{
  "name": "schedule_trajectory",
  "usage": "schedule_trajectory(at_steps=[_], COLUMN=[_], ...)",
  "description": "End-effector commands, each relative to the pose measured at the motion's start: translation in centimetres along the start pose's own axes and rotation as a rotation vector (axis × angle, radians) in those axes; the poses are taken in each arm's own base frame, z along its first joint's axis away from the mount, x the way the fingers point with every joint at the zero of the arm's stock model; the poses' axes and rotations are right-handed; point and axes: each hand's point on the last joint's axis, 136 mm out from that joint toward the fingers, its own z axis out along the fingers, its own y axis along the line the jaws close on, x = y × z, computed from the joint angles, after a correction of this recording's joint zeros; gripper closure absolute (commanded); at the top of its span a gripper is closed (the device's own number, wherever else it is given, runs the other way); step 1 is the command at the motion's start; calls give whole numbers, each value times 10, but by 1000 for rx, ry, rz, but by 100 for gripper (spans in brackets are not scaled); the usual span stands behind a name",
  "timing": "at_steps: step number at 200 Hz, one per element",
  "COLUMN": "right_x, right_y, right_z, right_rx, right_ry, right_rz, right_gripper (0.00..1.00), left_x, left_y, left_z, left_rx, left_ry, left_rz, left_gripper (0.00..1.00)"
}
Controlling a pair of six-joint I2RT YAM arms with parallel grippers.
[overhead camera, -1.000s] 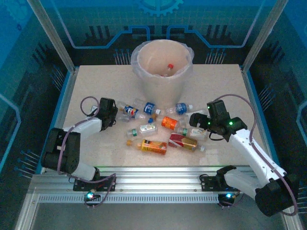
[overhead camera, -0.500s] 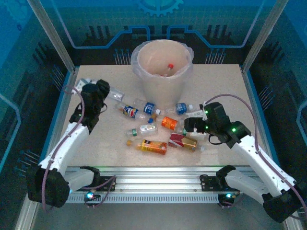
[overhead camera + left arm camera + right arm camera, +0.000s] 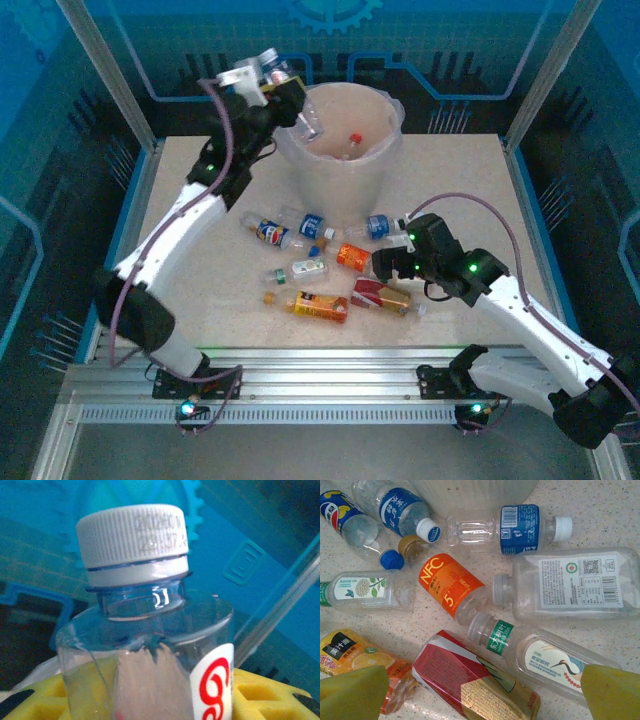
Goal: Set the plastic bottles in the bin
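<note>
Backdrop, as I see it: blue panels with a cog motif and dark circuit lines | frame: slanted aluminium posts | surface: pale speckled table, blue-edged | near edge: ribbed aluminium rail | light: cool blue cast

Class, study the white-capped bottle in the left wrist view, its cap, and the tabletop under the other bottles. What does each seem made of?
White-capped bottle: clear, glossy thin plastic; the background shows through its wall. Cap: opaque white plastic, fairly matte, with moulded ridges. Tabletop: pale, speckled, smooth, perhaps stone-look laminate; the look leaves it open.
</note>
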Motion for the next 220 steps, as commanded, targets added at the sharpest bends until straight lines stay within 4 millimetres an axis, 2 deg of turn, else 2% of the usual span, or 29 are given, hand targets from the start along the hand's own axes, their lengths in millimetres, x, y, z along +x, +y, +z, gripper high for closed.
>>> schedule_trajectory(at_steps=[1, 43, 78, 131, 165, 184, 206, 220], right_x=[-17, -17, -15, -16, -18, -20, -21, -22], right_y=[5, 4, 3, 0, 2, 2, 4, 5], right_z=[-9, -13, -14, -16, -15, -13, -11, -10], right_rx=[1, 12, 19, 35, 34, 35, 35, 34], right_ry=[-60, -66, -65, -74, -72, -71, -66, -65], right_rz=[-10, -2, 8, 12, 8, 4, -1, -3], right_gripper=[0, 0, 0, 0, 0, 0, 0, 0], left_x=[10, 57, 98, 150, 169, 176, 178, 177], left_y=[-22, -40, -47, -36, -26, -25, -25, -26], left_z=[33, 90, 119, 133, 135, 136, 136, 136], left_rx=[106, 198, 245, 225, 206, 208, 210, 213], left_ry=[21, 110, 173, 261, 307, 322, 330, 331], left_rz=[99, 92, 94, 153, 152, 153, 155, 158], left_gripper=[53, 53, 53, 47, 45, 38, 22, 16])
